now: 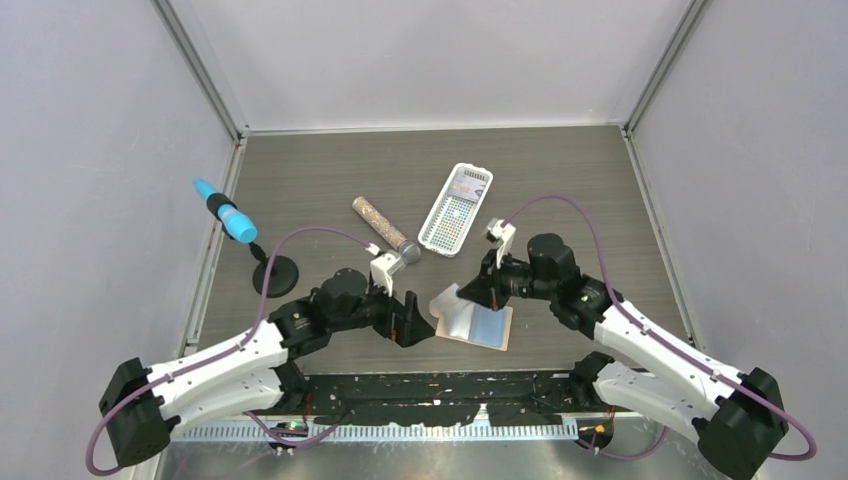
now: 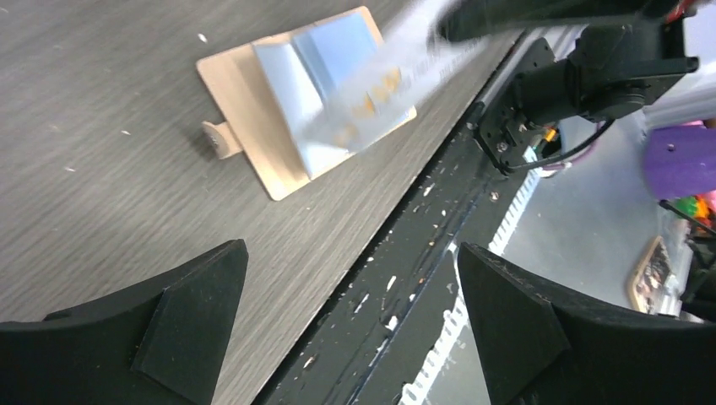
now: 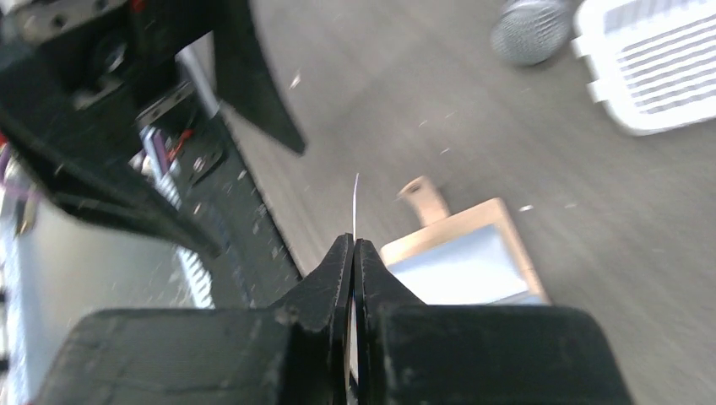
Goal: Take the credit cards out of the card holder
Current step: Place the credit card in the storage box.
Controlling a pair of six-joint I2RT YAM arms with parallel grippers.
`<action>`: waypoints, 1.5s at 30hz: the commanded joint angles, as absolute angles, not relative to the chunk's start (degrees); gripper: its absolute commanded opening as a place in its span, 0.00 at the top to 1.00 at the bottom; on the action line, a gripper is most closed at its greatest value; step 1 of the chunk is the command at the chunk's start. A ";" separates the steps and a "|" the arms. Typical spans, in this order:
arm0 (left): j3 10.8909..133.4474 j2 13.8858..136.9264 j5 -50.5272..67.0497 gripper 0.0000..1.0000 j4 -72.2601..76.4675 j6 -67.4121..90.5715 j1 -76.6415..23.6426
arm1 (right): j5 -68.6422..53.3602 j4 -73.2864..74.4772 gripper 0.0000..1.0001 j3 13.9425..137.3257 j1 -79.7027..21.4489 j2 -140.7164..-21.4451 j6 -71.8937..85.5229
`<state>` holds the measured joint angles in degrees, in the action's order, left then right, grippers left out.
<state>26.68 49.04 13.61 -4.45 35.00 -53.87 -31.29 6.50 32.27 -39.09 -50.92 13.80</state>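
The card holder (image 1: pixel 490 325) lies open on the desk (image 1: pixel 330 170), close to the near edge and between the two arms. Its shiny bluish-grey inside faces up. In the left wrist view the holder (image 2: pixel 245 110) shows its tan border and a small tab on one side.

The right tool (image 1: pixel 468 296) is above the left part of the holder. Its two fingers are pressed together on one credit card (image 1: pixel 452 303), which it holds tilted over the holder. In the right wrist view the tool (image 3: pixel 355 249) is closed on the card (image 3: pixel 355 202), which is seen from the edge as a thin pale line rising between the fingertips. The holder (image 3: pixel 464 257) lies on the desk below. In the left wrist view the card (image 2: pixel 384 80) is a blurred pale band across the holder. I cannot tell whether its lower end touches the pocket or is free of it.

The left tool (image 1: pixel 410 330) is just beside the left edge of the holder, well above the desk. Its fingers stand wide apart and hold nothing. From its own camera the tool (image 2: pixel 350 246) shows one dark finger on each side, with bare desk and the black rail between them.

Farther back on the desk is a white slotted basket (image 1: pixel 436 212). A glittery tube (image 1: pixel 380 225) lies to the left of it. A blue stick (image 1: pixel 225 212) stands on a round black base near the left wall.
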 commanded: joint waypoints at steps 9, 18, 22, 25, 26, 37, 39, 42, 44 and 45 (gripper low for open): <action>42.80 39.82 -5.57 0.00 -33.22 24.11 -53.88 | -4.20 -5.07 0.95 46.85 -27.58 -66.89 28.19; 47.81 37.11 -6.34 0.00 -45.32 22.24 -53.88 | 8.43 -23.12 0.95 53.28 -25.13 -83.96 37.09; 47.49 35.60 -8.82 0.00 -48.34 20.55 -53.88 | 9.62 -25.76 0.95 57.55 -23.66 -91.80 40.65; 47.19 33.49 -6.66 0.00 -48.19 20.66 -53.88 | 9.31 -27.13 0.95 59.71 -22.24 -97.24 44.10; 46.81 32.62 -6.58 0.00 -48.07 20.72 -53.88 | 9.36 -27.23 0.95 60.70 -21.75 -98.24 44.68; 44.82 25.69 -9.64 0.00 -48.23 19.78 -53.88 | 8.26 -27.40 0.95 65.40 -19.62 -108.40 49.80; 44.75 25.31 -9.88 0.00 -48.27 19.78 -53.88 | 7.78 -27.88 0.94 65.58 -19.38 -109.55 50.54; 44.60 24.86 -10.17 0.00 -48.18 19.70 -53.88 | 7.31 -28.09 0.93 66.07 -19.25 -111.27 51.59; 44.65 24.78 -10.29 0.00 -48.22 19.67 -53.88 | 7.39 -28.00 0.90 66.32 -19.18 -111.95 52.12; 44.73 24.66 -10.24 0.00 -48.21 19.66 -53.88 | 7.69 -27.65 0.87 66.41 -19.17 -112.27 52.38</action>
<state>44.75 25.36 -9.21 -48.58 20.51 -53.87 7.05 -24.93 63.90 -19.38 -111.55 50.00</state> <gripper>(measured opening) 0.994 0.097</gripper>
